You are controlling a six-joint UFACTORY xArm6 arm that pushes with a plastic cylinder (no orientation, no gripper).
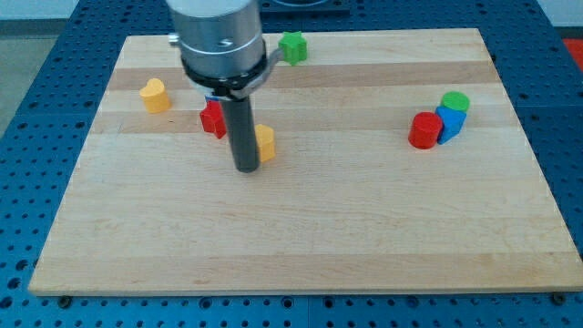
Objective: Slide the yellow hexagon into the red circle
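Note:
The yellow hexagon (265, 143) lies left of the board's middle, partly hidden by my rod. My tip (247, 169) stands against the hexagon's left side, touching or nearly touching it. The red circle (424, 130) lies far off at the view's right, touching a blue block (450, 122) that has a green round block (455, 101) just behind it.
A red block (213, 119) sits just left of the rod, partly hidden. A yellow heart-like block (156, 95) lies at the upper left. A green star-like block (293, 47) sits near the top edge. The wooden board (301, 228) rests on a blue perforated table.

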